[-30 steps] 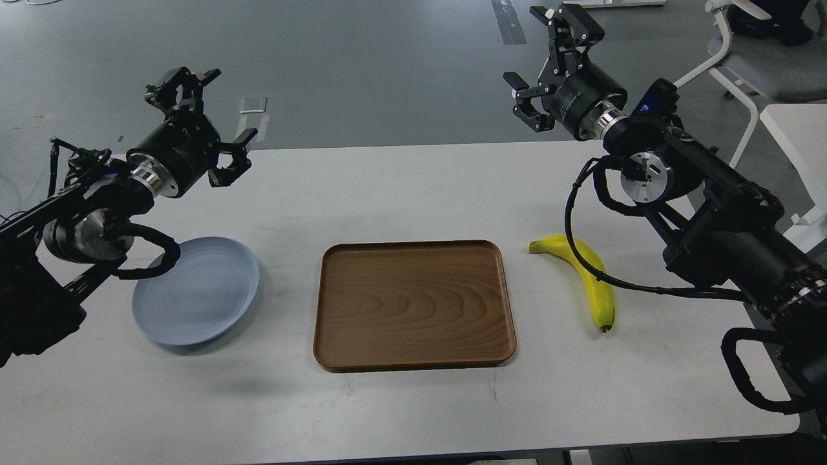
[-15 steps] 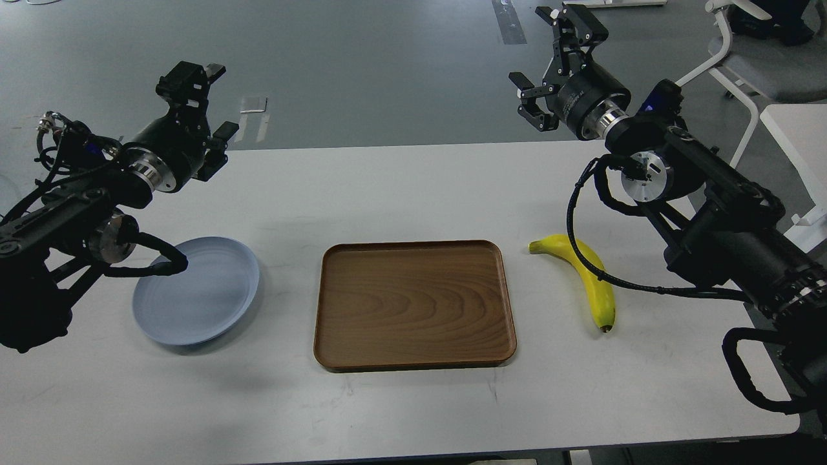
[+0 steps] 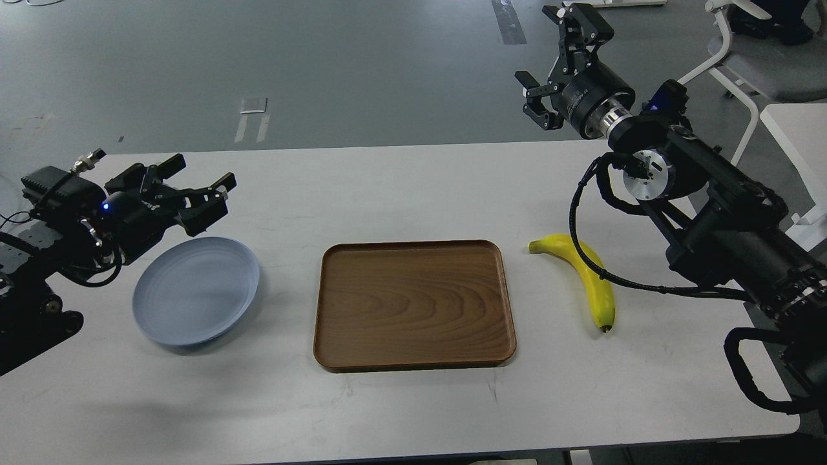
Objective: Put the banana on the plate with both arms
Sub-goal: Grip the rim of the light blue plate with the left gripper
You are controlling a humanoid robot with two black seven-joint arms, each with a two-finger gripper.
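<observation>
Banana (image 3: 589, 276): We see it lying flat on the white table (image 3: 400, 194), right of centre, greenish stem end pointing toward the tray and dark tip toward the near edge. Nothing grips it. A black cable from our right arm crosses in front of its upper half.

Tray (image 3: 414, 303): Brown wooden rectangle at table centre, between banana and plate, near the banana but not touching it.

Plate (image 3: 196, 290): Pale blue-grey round plate on the left side of the table, well apart from the banana, with nothing on it.

Left gripper (image 3: 194, 187): We hold it raised well above the table, clear of the plate and not touching it. Its fingers are spread apart and carry nothing.

Right gripper (image 3: 557, 61): We hold it raised high past the far table edge, well apart from the banana. Its fingers are spread wide and carry nothing.

Chair (image 3: 756, 58): White-framed, on the floor at far right.
</observation>
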